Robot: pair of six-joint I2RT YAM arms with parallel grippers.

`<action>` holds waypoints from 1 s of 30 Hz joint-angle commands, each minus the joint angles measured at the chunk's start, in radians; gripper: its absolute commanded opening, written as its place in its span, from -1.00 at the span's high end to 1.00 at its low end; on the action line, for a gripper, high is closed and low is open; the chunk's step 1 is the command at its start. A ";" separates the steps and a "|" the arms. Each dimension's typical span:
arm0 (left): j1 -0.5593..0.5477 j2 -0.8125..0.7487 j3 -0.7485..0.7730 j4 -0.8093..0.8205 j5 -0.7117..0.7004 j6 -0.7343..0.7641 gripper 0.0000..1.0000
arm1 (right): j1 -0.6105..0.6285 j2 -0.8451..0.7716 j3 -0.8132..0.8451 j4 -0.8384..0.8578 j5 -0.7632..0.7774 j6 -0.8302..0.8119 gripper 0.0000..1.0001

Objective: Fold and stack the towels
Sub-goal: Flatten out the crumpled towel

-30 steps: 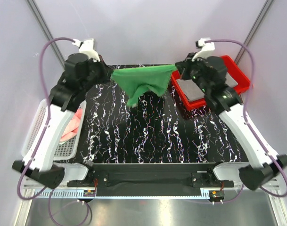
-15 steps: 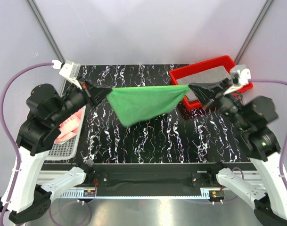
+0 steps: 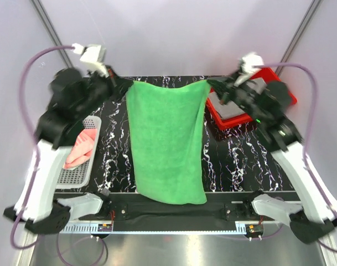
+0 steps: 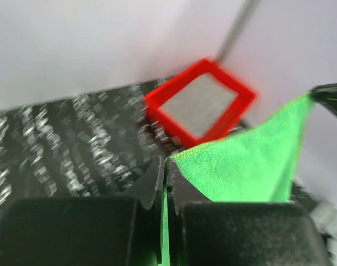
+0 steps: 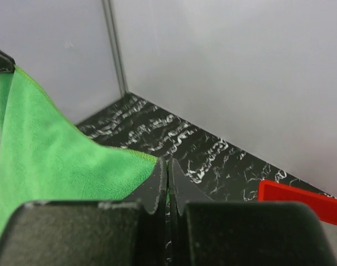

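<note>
We've got the green towel (image 3: 167, 141) hanging spread between both arms, left fingers (image 3: 125, 88) and right fingers (image 3: 211, 85) each clamped on a top corner.

White-shelled arms, black joints — purple cables, black claws.

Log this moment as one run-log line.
green towel spread, hanging | left gripper, right gripper pinch top corners | grey towel in red tray

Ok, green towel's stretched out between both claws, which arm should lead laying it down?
Neither clearly: it probably takes both. The left claw and right claw each pinch a top corner of the green towel, which hangs evenly over the table.
</note>
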 commanded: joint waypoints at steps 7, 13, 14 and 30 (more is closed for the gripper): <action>0.296 0.487 0.013 0.245 0.036 -0.001 1.00 | -0.132 0.602 0.128 0.282 -0.195 -0.180 1.00; 0.322 0.797 0.293 0.289 0.171 0.053 1.00 | -0.172 0.875 0.285 0.383 -0.290 -0.296 1.00; 0.322 0.861 0.323 0.289 0.194 0.068 1.00 | -0.175 0.899 0.297 0.403 -0.296 -0.333 1.00; 0.322 0.802 0.277 0.371 0.113 0.133 1.00 | -0.194 1.025 0.524 0.336 -0.216 -0.340 1.00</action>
